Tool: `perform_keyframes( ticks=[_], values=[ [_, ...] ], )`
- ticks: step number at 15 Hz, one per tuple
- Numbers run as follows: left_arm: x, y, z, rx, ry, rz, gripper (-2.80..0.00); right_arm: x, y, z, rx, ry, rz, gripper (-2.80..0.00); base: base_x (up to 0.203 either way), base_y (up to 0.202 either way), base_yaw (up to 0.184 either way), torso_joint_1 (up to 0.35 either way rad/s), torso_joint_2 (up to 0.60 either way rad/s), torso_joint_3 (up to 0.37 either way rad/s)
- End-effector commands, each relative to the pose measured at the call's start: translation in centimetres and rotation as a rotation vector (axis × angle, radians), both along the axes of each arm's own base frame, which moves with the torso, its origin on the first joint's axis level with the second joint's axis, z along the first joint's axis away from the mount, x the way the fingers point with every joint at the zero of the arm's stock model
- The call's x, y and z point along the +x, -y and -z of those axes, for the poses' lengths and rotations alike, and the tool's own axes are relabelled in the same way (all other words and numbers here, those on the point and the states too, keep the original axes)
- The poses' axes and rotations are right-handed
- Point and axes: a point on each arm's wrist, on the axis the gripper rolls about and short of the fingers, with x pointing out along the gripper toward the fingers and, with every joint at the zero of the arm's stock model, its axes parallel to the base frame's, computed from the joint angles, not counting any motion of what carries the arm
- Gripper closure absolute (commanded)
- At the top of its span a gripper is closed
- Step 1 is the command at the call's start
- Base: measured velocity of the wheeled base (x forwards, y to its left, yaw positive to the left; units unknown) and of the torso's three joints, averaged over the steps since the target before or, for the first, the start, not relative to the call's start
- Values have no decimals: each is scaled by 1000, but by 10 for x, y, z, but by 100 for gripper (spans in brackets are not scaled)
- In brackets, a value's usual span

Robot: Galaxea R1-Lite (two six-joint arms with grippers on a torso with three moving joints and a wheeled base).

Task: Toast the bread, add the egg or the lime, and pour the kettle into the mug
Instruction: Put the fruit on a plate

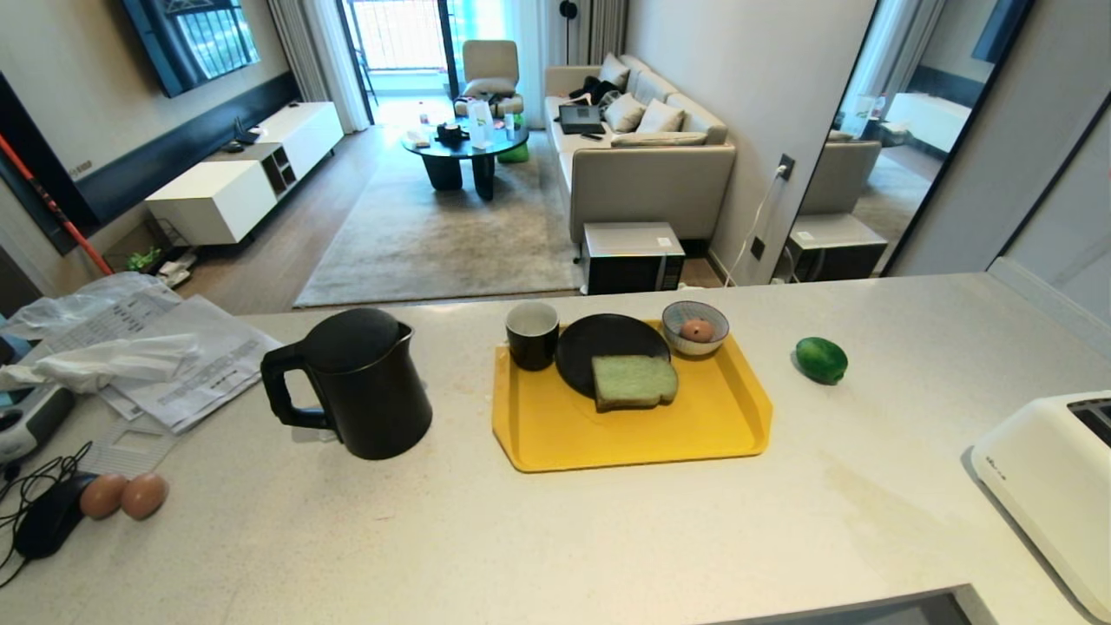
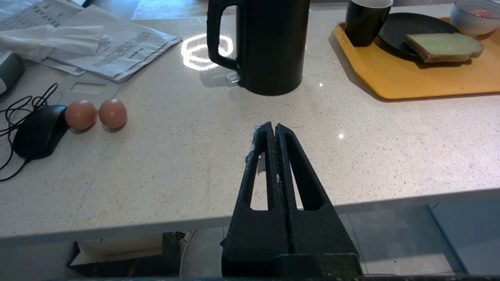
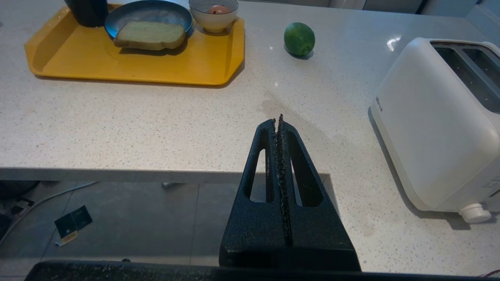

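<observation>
1. The bread is 1 pale green slice with a thin brown crust, lying flat, half on the black plate and half on the yellow tray at the middle of the counter.
2. My right gripper hangs at the near counter edge, jaws pressed together on nothing; my left gripper does the same, just in front of the kettle.
3. The relation I judge matters first: from my right gripper the bread lies ahead and toward my left, while the white toaster stands close on my right, its 2 slots facing up. So I judge the right arm the better placed to carry the slice across.
4. The slice's rounded top points toward the lime, and its long edges run across the tray.
5. The bread looks soft and spongy. The tray is smooth plastic with a raised rim.
6. The lime is glossy and oval, alone on the speckled stone between tray and toaster.
7. The kettle is tall and matte black, its loop handle turned away from the tray. The squat black mug, white inside, stands at the tray's far corner nearest the kettle.
8. A striped bowl at the tray's other far corner holds 1 brown egg.
</observation>
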Motion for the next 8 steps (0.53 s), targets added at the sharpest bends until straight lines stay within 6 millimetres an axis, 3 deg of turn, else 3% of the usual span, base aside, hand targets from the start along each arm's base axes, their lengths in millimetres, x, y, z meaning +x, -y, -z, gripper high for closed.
perform_keyframes(
  ticks=[1, 8],
  values=[
    [0, 0, 0, 1, 0, 0, 0, 0, 0, 0, -1, -1, -1, 0, 0, 0, 0, 0, 0, 0],
    [0, 0, 0, 1, -2, 0, 0, 0, 0, 0, -1, -1, -1, 0, 0, 0, 0, 0, 0, 0]
  ],
)
